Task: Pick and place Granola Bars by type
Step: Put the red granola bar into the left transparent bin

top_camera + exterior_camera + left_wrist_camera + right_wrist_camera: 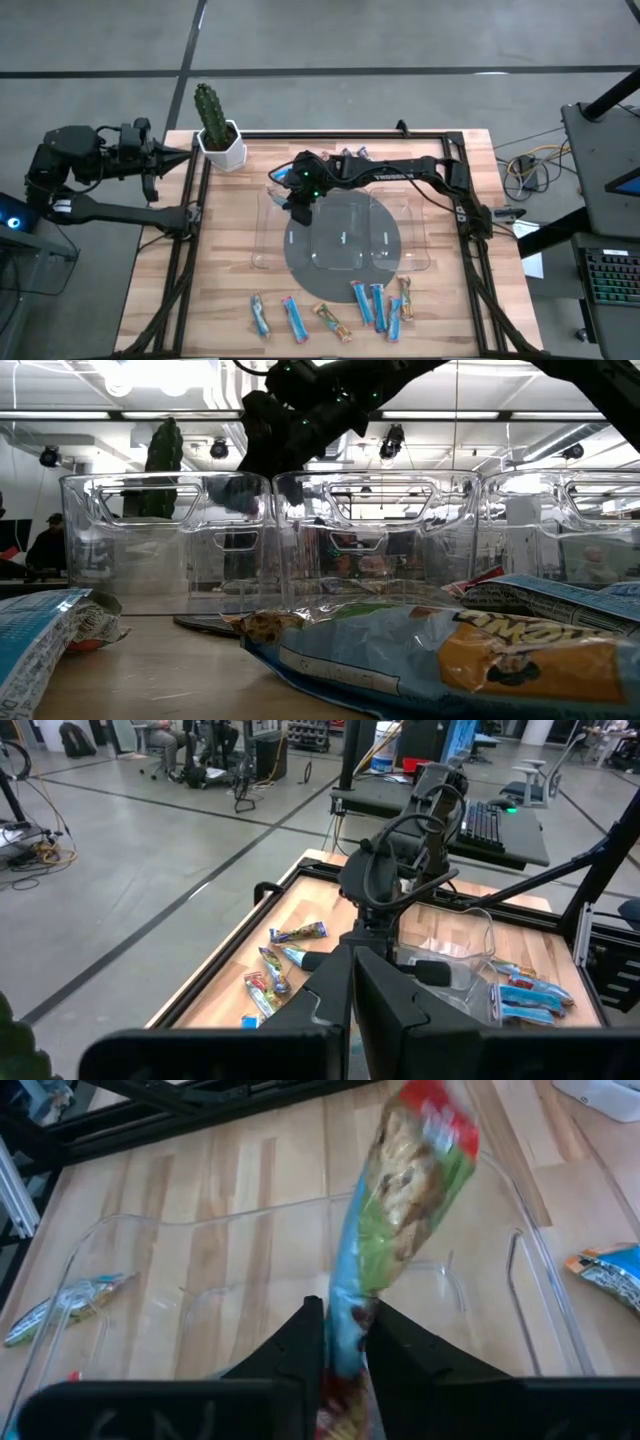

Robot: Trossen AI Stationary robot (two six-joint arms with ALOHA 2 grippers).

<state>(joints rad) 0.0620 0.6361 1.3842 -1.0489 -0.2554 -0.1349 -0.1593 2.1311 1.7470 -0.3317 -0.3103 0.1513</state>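
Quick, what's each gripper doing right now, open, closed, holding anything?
Left gripper: shut, empty, parked off the table's left side.
Right gripper: fingers around a multicoloured granola bar above the clear tray.

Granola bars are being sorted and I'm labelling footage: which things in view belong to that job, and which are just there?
Job:
granola bars near the table's front edge
bar between right gripper fingers
clear tray

Just there:
potted cactus
parked left gripper
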